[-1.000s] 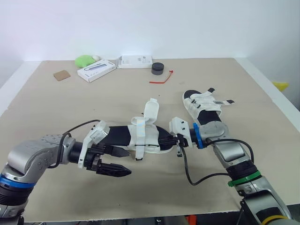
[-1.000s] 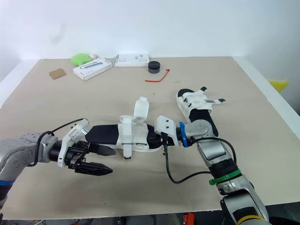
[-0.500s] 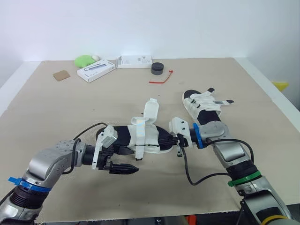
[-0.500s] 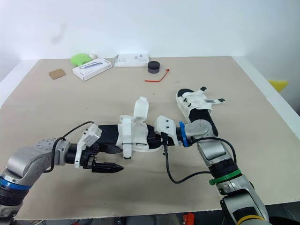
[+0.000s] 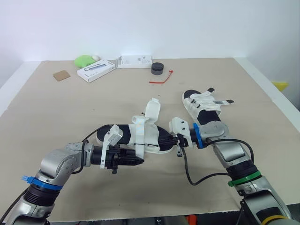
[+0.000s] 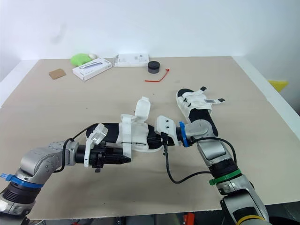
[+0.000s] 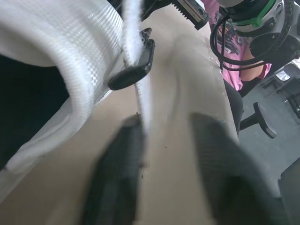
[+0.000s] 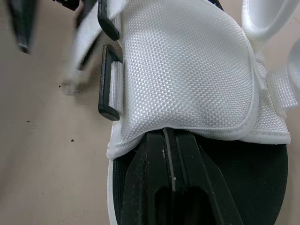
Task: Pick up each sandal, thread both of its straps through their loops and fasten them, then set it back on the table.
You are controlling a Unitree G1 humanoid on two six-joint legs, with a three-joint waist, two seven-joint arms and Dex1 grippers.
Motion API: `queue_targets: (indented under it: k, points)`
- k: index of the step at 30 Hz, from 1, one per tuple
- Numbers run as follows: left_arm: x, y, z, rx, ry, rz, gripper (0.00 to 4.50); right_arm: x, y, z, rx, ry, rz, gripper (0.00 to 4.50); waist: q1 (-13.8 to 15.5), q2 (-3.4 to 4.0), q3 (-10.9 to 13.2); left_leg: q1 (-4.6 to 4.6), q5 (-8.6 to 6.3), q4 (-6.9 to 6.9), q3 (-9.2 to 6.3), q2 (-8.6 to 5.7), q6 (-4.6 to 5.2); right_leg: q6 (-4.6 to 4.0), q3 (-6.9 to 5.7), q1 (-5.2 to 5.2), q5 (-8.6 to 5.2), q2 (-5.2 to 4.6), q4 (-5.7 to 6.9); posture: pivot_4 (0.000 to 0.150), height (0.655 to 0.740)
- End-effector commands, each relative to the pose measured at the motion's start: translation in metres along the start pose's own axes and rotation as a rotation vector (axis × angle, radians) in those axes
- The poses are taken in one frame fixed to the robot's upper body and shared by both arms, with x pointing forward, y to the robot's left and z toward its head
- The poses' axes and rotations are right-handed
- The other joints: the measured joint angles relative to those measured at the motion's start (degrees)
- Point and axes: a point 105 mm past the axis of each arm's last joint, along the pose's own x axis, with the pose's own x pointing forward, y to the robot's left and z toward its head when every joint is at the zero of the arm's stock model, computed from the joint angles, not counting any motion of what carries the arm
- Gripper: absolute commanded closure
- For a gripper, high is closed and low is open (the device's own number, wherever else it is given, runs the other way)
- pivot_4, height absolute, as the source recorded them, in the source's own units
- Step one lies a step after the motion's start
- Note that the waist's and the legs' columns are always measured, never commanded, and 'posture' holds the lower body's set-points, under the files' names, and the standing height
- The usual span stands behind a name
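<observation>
As it lies, sandal (image 5: 140,136) spans left-right.

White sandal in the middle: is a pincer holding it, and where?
Right pincer clamps the white mesh sandal by one end of its sole; left pincer is closing.

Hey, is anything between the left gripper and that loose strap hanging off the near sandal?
Nothing visible. The left gripper, fingers closing, is right at the strap hanging from the near sandal, with the sandal right beside it.
</observation>
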Motion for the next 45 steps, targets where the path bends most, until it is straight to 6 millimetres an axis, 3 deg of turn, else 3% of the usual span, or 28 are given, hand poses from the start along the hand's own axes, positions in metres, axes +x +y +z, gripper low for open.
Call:
queue_targets:
  k: [1, 18, 32, 38, 42, 45]
  points:
    - [0.000, -0.005, 0.004, -0.001, -0.024, -0.015, 4.33, -0.001, 0.000, 0.006, -0.038, -0.004, 0.009, 4.50, 0.0, 0.00, 0.0, 0.00, 0.00, 0.00, 0.00, 0.00, 0.00, 0.00, 0.00, 0.00, 0.00, 0.00, 0.00, 0.150, 0.7400]
    - [-0.019, -0.059, -0.014, -0.079, 0.058, -0.136, 4.44, 0.000, 0.000, 0.007, -0.040, -0.008, 0.013, 4.50, 0.0, 0.00, 0.0, 0.01, 0.00, 0.00, -0.01, 0.05, 0.00, -0.01, 0.00, -0.01, -0.03, 0.00, 0.00, 0.150, 0.7400]
    - [-0.023, -0.068, -0.022, -0.103, 0.074, -0.140, 4.44, 0.001, -0.001, 0.008, -0.039, -0.009, 0.015, 4.50, -0.1, 0.00, 0.0, 0.02, 0.00, 0.00, -0.01, 0.03, 0.00, -0.03, -0.02, -0.01, -0.04, 0.02, 0.00, 0.150, 0.7400]
    - [-0.025, -0.063, -0.021, -0.076, 0.079, -0.098, 4.44, 0.001, -0.001, 0.007, -0.040, -0.008, 0.016, 4.50, -0.1, 0.00, 0.0, 0.02, 0.00, 0.00, 0.00, 0.02, 0.00, -0.04, -0.02, -0.01, -0.04, 0.02, 0.00, 0.150, 0.7400]
    - [-0.027, -0.062, -0.024, -0.025, 0.125, -0.093, 3.43, 0.001, -0.002, 0.007, -0.042, -0.009, 0.016, 4.50, -0.1, 0.00, 0.0, 0.02, 0.00, 0.00, -0.01, 0.02, 0.00, -0.04, -0.02, 0.00, -0.04, 0.02, 0.00, 0.150, 0.7400]
    - [-0.032, -0.061, -0.028, 0.062, 0.176, -0.080, 2.24, 0.001, -0.003, 0.008, -0.043, -0.010, 0.016, 4.50, -0.1, 0.01, 0.0, 0.02, 0.00, 0.00, 0.01, 0.01, 0.00, -0.05, -0.02, -0.01, -0.05, 0.03, 0.00, 0.150, 0.7400]
